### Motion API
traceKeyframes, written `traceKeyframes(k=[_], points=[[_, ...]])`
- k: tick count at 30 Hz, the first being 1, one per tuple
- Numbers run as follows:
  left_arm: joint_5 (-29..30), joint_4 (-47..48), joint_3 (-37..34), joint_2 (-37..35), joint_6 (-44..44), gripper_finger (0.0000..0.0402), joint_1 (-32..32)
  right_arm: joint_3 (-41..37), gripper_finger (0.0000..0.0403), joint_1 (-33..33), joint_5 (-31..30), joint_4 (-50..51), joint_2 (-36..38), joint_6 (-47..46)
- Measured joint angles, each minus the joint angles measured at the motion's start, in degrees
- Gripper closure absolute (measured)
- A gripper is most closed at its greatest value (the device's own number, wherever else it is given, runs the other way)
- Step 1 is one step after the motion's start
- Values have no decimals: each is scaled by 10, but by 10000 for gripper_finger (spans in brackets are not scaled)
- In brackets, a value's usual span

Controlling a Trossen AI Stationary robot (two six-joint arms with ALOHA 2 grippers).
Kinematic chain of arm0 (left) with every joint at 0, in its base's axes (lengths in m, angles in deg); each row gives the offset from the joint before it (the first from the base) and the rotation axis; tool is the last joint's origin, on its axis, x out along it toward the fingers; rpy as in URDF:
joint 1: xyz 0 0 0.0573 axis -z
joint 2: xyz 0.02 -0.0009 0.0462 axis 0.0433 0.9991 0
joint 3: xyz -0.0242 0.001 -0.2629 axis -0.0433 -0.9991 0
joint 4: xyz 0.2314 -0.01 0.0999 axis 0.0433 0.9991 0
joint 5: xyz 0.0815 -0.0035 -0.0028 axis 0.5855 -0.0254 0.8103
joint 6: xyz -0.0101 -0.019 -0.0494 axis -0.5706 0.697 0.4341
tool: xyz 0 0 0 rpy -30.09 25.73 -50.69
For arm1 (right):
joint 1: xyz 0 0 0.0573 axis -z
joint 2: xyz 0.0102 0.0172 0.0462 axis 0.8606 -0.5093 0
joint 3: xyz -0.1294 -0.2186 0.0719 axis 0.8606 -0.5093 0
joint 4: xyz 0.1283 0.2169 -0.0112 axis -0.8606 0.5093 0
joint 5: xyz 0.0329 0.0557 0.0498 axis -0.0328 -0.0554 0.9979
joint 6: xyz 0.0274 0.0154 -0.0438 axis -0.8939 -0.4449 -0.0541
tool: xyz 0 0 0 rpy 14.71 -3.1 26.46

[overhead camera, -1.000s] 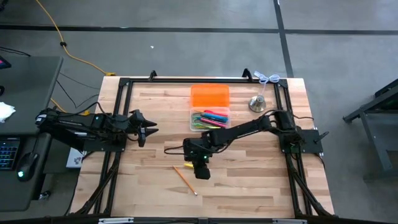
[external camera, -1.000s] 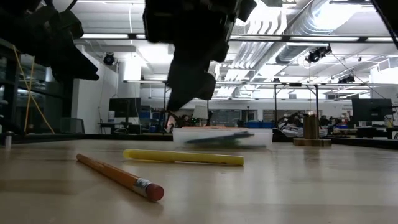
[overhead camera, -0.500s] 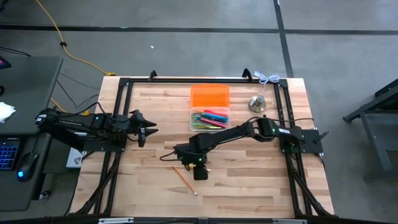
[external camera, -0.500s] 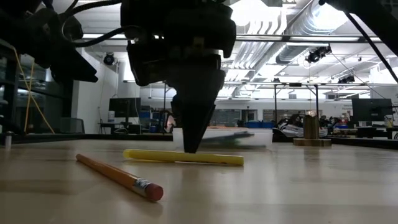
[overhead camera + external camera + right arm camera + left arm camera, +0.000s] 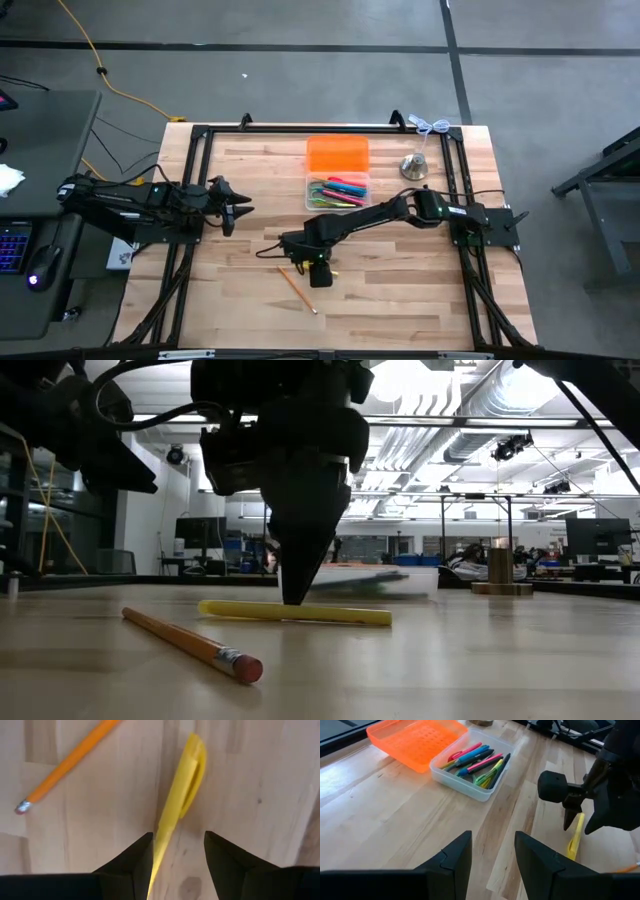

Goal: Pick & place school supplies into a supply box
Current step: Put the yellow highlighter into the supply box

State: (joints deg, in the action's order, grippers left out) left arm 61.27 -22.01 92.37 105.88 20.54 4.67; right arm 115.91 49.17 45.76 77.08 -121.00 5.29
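A yellow pen [image 5: 180,795] lies flat on the wooden table, with an orange pencil [image 5: 65,765] flat beside it. My right gripper [image 5: 177,845] is open and points down over the pen [image 5: 340,615], one fingertip on each side of it, low at the table. The clear supply box [image 5: 337,190] holds several coloured pens, and its orange lid [image 5: 337,155] lies behind it. My left gripper [image 5: 240,210] waits open above the table's left side, holding nothing. My right gripper comes at the yellow pen from above, fingers across it, near its middle. The pen's barrel [image 5: 159,840] runs close along the inner side of one finger [image 5: 142,852]. Whether that finger touches it I cannot tell. The pen lies flat on the table.
A silver bell-shaped object [image 5: 414,166] stands right of the lid at the far edge. The pencil [image 5: 297,290] lies on the near side of my right gripper [image 5: 303,263]. A black frame [image 5: 200,135] borders the table.
My right gripper has come down and a little toward the table's left, tipping from a slant to point steeply down. Its fingertips now stand low over the yellow pen. It has kept still for the last half second. The pen and pencil have not moved.
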Motion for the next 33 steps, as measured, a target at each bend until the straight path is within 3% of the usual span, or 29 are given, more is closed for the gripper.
traceKeyframes(k=[9, 16, 25, 33], points=[[44, 8, 0, 0, -28, 222, 0, 0, 249, -8, -20, -4, -2, -7], [45, 8, 0, 0, -37, 222, 0, 0, 249, -17, -30, -11, -2, -60], [40, 8, 0, 0, -37, 222, 0, 0, 249, -32, -87, -29, -4, -107], [40, 8, 0, 0, -50, 222, 0, 4, 265, -43, -80, -30, -45, -157]])
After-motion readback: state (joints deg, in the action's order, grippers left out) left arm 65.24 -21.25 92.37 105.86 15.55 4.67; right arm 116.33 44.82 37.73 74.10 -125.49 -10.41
